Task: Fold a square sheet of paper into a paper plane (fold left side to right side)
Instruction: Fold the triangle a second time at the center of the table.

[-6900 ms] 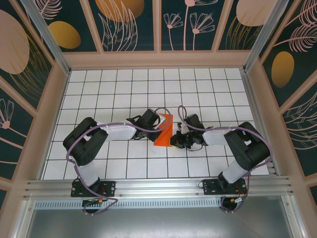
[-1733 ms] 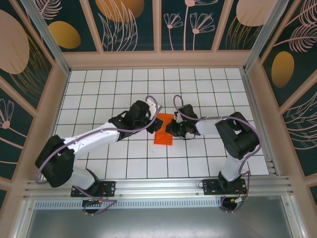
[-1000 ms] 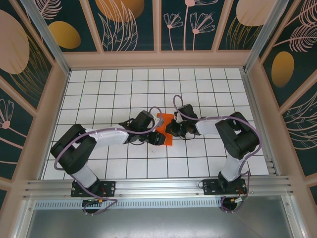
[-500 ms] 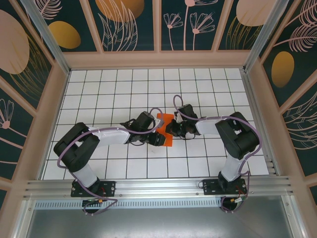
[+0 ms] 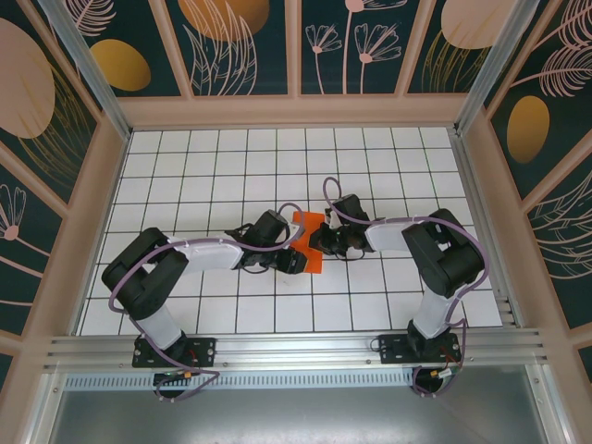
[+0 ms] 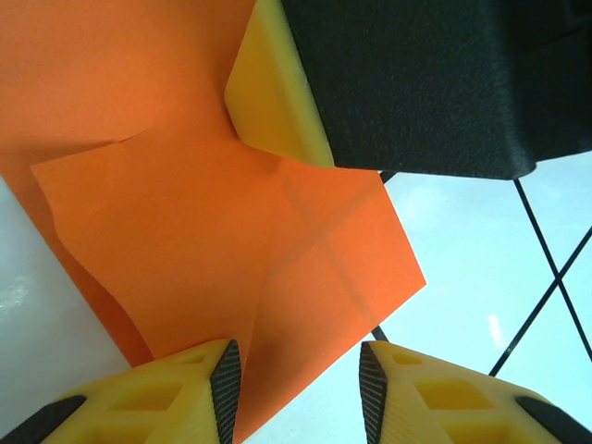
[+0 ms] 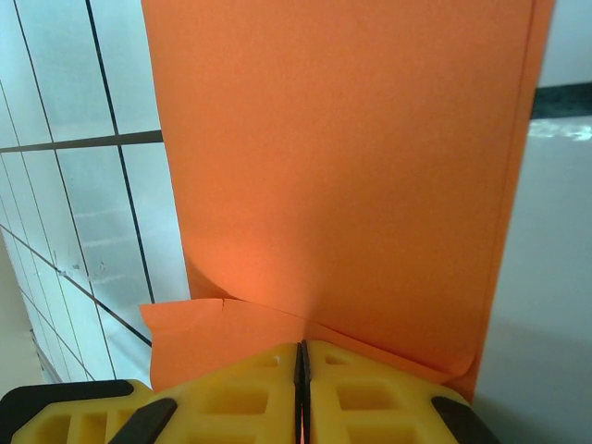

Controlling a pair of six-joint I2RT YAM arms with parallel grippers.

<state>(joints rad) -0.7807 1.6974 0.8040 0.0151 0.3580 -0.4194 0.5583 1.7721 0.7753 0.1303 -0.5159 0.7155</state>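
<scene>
The thin bright orange paper sheet [image 5: 313, 261] lies mid-tabletop [image 5: 185, 176], creased and part-folded but no dart yet. The right fingers [image 7: 250, 370] are pinched shut on its edge. The left fingers [image 6: 199, 379] stand half-open astride a corner, seemingly gripping nothing. Most folds remain.

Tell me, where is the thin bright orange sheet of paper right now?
Top view: the thin bright orange sheet of paper sits mid-table on the white tiles, between the left gripper and the right gripper, which pinches its edge.
</scene>
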